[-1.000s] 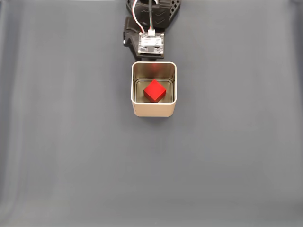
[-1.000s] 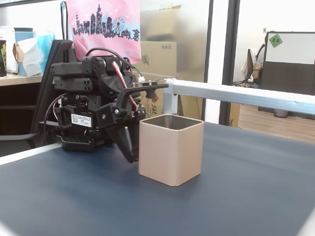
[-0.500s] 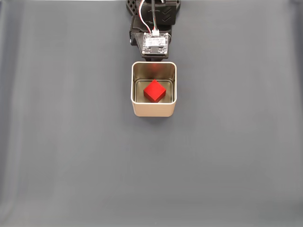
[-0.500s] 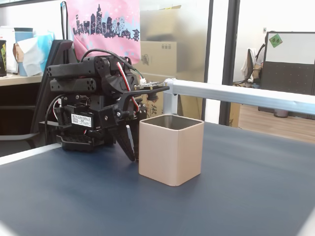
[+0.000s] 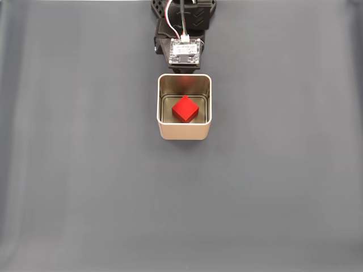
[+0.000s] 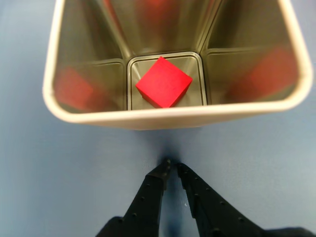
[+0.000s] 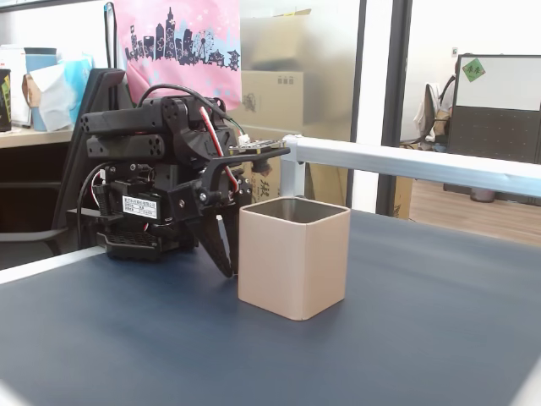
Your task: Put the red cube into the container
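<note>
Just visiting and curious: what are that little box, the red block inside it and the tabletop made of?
The tin looks like thin metal: its shiny inner walls mirror red, and the outside is a matte cream coat. The cube has flat, dull faces with no gloss, so perhaps painted wood or plastic; I can't tell which. The table seems covered with a smooth dark grey mat, with faint creases.

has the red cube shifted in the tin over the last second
No. In a fixed view the red cube sits at the same spot and angle inside the container.

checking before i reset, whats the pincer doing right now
Pincer: closed and empty, tips down by the mat outside the container; the red cube lies inside it.
</note>
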